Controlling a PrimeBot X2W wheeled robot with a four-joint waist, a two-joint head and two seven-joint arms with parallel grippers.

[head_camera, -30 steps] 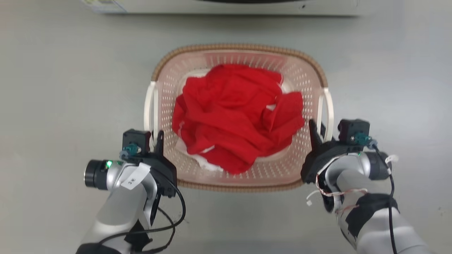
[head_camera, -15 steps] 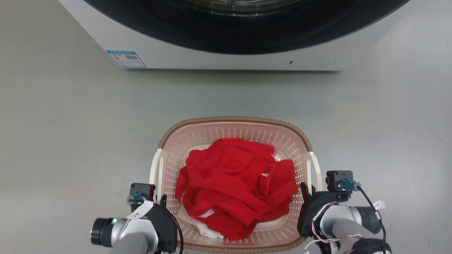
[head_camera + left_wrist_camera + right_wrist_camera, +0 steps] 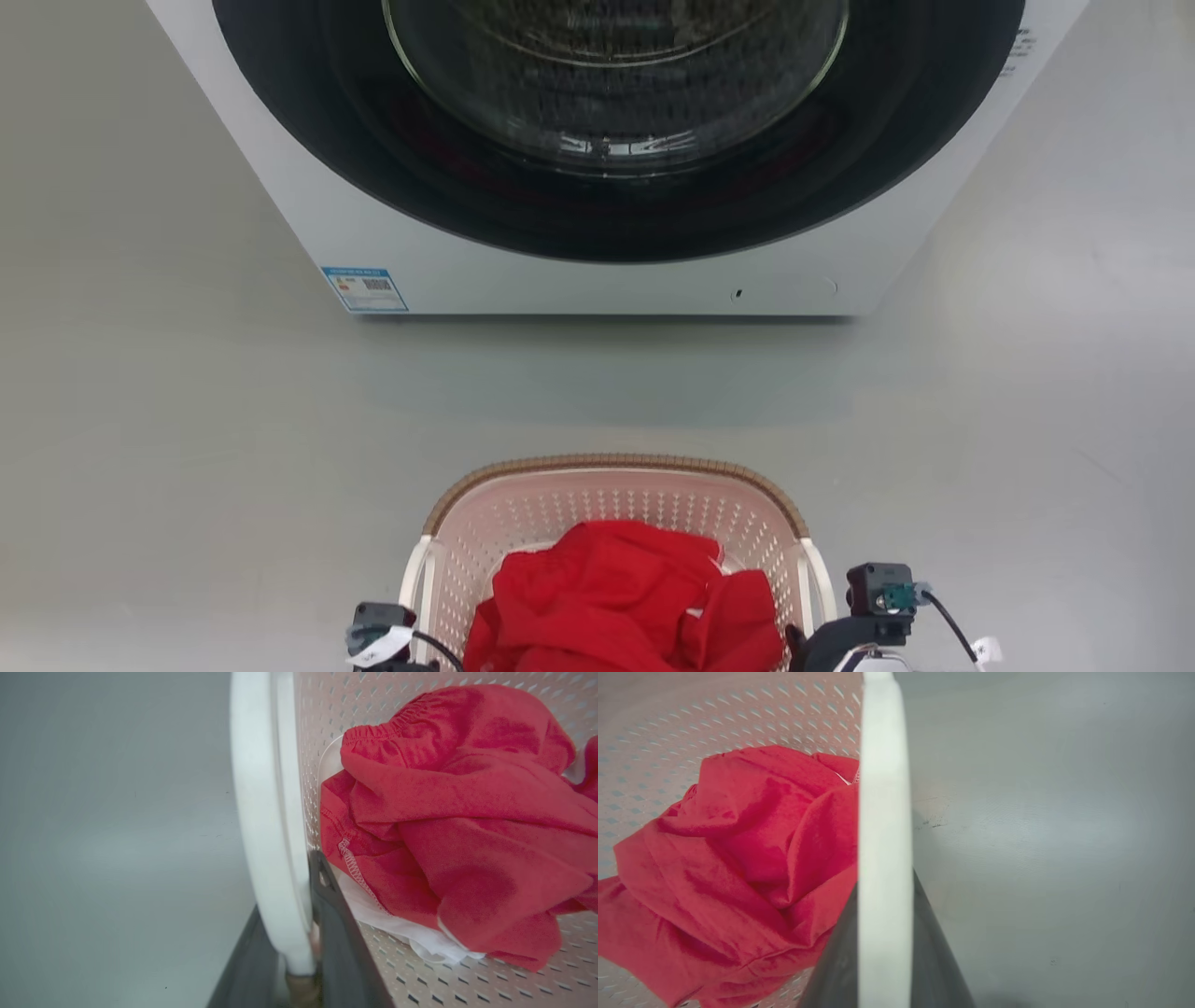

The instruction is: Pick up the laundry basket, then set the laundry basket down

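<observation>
**Both grippers clamped on the basket handles, basket dead centre in front of me**

Left gripper (image 3: 287,891): closed down to handle thickness on the left handle (image 3: 261,812) of the laundry basket (image 3: 611,463). One dark finger sits outside the white bar. The other is wedged between the bar and the perforated pink wall. The grip is near the bar's lower end in the wrist view, with a bit of brown rim showing just below it.

Right gripper (image 3: 885,882): same story. Its fingers pinch the right handle (image 3: 883,788) from both sides, and the bar runs straight up between them. Basket wall and load are on one side of the bar, grey floor on the other.

Basket position, head view: bottom centre, near half cut off by the frame edge, directly between my two wrists. The far rim faces the washing machine (image 3: 597,280). The two are well apart, with a strip of bare floor (image 3: 187,420) between them. The machine's dark round door (image 3: 611,84) is above, and there is a blue label (image 3: 365,288) near its lower corner on my left.

Load: a crumpled red garment (image 3: 616,597) piled in the middle of the basket. A bit of white cloth (image 3: 402,926) pokes out under it on the left-gripper side.

The basket's bottom is off the floor.
</observation>
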